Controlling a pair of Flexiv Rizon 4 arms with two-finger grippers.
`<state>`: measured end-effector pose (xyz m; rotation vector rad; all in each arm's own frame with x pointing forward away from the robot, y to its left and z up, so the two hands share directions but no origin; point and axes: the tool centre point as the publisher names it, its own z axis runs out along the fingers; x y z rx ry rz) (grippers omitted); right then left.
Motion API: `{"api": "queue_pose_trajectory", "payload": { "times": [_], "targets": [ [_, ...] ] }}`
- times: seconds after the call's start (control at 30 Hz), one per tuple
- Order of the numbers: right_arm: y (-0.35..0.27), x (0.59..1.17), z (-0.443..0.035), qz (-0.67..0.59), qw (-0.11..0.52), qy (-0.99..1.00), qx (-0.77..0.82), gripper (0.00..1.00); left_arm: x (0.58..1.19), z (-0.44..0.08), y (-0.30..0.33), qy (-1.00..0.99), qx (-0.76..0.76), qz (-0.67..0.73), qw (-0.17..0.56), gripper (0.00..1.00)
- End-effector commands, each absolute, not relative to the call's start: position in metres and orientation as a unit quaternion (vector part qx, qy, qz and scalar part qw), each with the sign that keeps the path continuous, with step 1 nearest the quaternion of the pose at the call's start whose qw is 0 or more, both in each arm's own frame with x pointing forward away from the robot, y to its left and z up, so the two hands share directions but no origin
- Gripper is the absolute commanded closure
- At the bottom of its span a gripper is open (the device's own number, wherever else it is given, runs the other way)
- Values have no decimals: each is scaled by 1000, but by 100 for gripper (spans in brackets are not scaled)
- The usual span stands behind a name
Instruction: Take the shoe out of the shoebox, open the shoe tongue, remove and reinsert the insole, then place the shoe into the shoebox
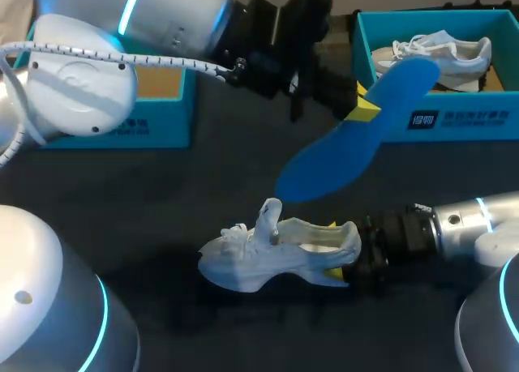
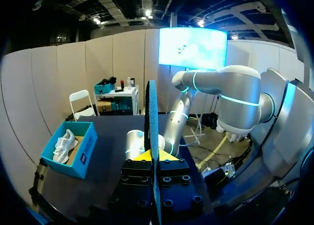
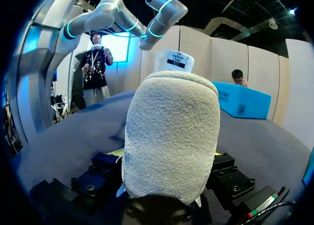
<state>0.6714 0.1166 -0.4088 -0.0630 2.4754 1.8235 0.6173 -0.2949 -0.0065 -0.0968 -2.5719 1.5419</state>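
Dark bench (image 1: 162,194) from edge to edge, and both arms are over it. Left arm (image 1: 162,15) comes in from the far left corner and reaches past the middle; right arm (image 1: 462,222) lies low along the near right. Open shoebox (image 1: 454,121) sits at the far right with a second shoe (image 1: 454,56) lying inside, and a teal box (image 1: 154,121) stands at the far left.

Now the insole (image 1: 357,145): blue, up in the air, slanting over the bench between shoebox and shoe. The left hand (image 1: 361,106) is clamped on it, and the left wrist view shows it edge-on (image 2: 151,117), pinched between the yellow tips.

Down on the bench, near the middle, the white shoe (image 1: 268,258) rests with its toe pointing left. The right hand (image 1: 340,262) grips it at the heel, fingers pressed on both sides. Its tongue (image 1: 270,214) stands pulled up.
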Motion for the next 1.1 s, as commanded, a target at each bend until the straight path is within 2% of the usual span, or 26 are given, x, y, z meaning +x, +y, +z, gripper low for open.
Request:
{"api": "queue_pose_trajectory", "payload": {
  "times": [0.03, 0.47, 0.7, 1.1],
  "targets": [
    [118, 671, -409, 590, 33, 806, -21, 100, 618, 12, -281, -831, -8, 550, 85, 100],
    [118, 671, -409, 590, 33, 806, -21, 100, 597, 78, -251, -789, 6, 607, 94, 100],
    [118, 671, -409, 590, 33, 806, -21, 100, 589, 106, -229, -766, -5, 629, 133, 100],
    [118, 671, -409, 590, 33, 806, -21, 100, 589, 106, -229, -766, -5, 629, 133, 100]
  ]
}}
